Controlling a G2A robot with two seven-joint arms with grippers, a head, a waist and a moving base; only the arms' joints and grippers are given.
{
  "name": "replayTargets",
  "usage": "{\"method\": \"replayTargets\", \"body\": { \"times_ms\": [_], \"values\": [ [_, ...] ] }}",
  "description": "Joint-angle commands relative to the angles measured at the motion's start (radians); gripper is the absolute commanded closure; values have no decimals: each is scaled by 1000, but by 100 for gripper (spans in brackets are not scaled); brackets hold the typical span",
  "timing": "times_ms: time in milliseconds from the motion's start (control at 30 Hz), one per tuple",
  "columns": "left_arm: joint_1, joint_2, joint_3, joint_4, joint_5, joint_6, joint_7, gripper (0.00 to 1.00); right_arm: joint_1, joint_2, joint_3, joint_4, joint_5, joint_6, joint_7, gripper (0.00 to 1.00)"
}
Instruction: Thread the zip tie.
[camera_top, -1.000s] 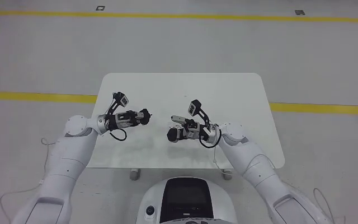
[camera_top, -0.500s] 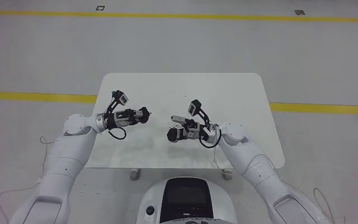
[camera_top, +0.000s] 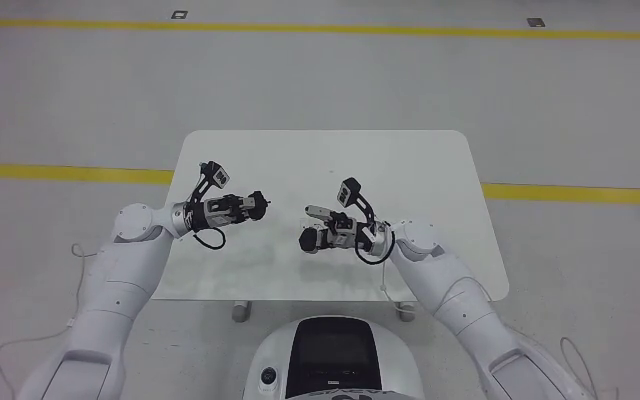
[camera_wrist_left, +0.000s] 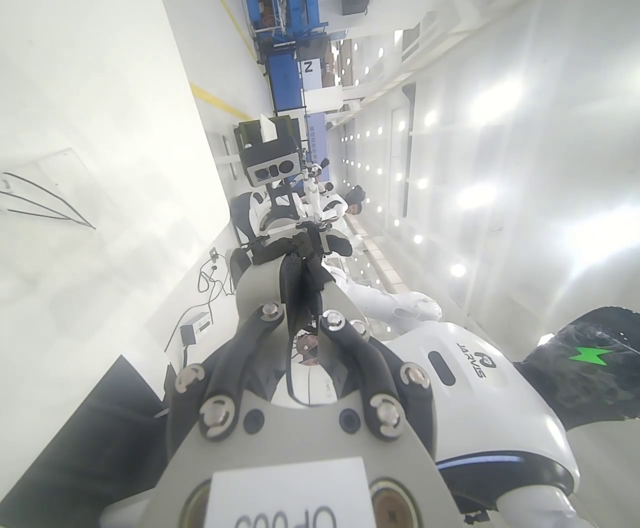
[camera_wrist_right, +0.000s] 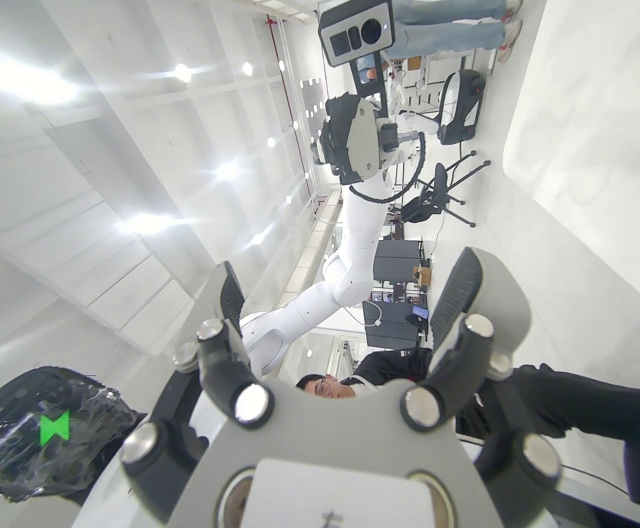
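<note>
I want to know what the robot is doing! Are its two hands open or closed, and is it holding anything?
left gripper: shut, fingers pressed together, up above the table; cannot tell if anything is pinched.
right gripper: open, fingers wide apart, nothing between them.
thin dark strands: lying flat on the white table, not held; too thin to tell if they are zip ties.

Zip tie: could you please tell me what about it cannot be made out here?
- Top view: anything as thin as a zip tie is too small to tell on the table.
- Left wrist view: the left gripper is shut, and its dark fingers hide whether anything is pinched between them.
</note>
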Motion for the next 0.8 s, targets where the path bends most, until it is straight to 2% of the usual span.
{"method": "replayTargets", "body": {
  "times_ms": [0,167,367,667,767],
  "values": [
    [0,0,0,0,0,0,0,100,5,7,5,-17,-60,26,-35,0],
    [0,0,0,0,0,0,0,100,30,20,-9,-70,-258,139,-146,0],
    [0,0,0,0,0,0,0,100,45,28,-41,-132,-420,262,-210,0],
    [0,0,0,0,0,0,0,100,45,28,-47,-136,-434,274,-215,0],
    [0,0,0,0,0,0,0,100,52,30,-60,-161,-484,293,-229,0]
  ]
}}
